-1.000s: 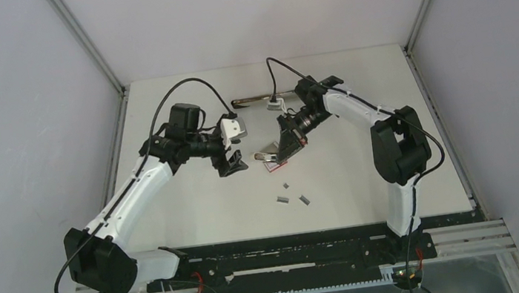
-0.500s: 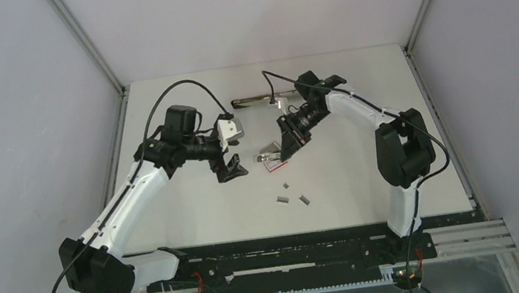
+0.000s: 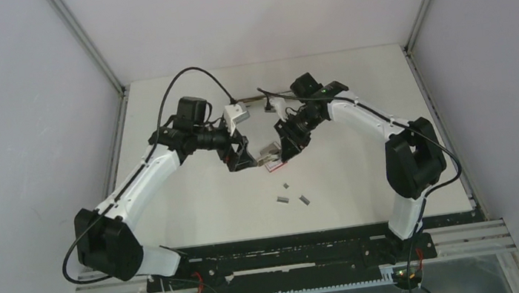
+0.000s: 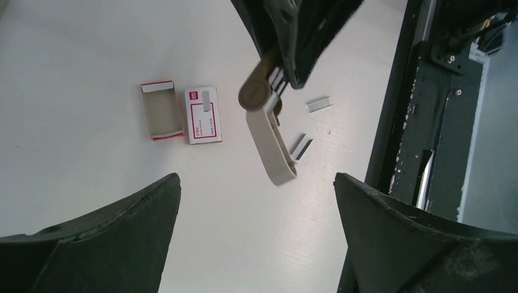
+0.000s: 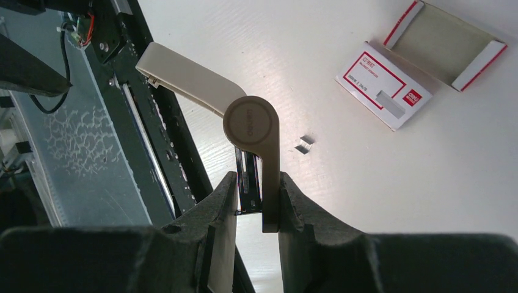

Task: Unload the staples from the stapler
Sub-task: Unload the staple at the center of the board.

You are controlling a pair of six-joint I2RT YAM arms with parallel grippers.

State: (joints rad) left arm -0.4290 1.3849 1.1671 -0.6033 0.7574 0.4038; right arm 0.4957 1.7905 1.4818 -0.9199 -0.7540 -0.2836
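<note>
My right gripper (image 3: 284, 143) is shut on the beige stapler (image 3: 268, 150) and holds it above the table, its top arm swung open. In the right wrist view the fingers (image 5: 229, 201) clamp the stapler's (image 5: 250, 125) lower end and metal magazine. My left gripper (image 3: 240, 156) is open and empty just left of the stapler, apart from it. In the left wrist view the stapler (image 4: 269, 137) hangs ahead of that gripper (image 4: 256, 178). Short grey staples (image 3: 283, 199) lie loose on the table below; they also show in the left wrist view (image 4: 319, 105) and the right wrist view (image 5: 304, 144).
A red-and-white staple box (image 4: 203, 115) and its open tray (image 4: 161, 110) lie side by side on the table under the stapler; both show in the right wrist view, box (image 5: 383, 85) and tray (image 5: 446, 46). A long metal object (image 3: 247, 100) lies at the back.
My left gripper has turned a little and is still close to the stapler. My right gripper has shifted slightly left, still holding the stapler. The loose staples have not moved.
</note>
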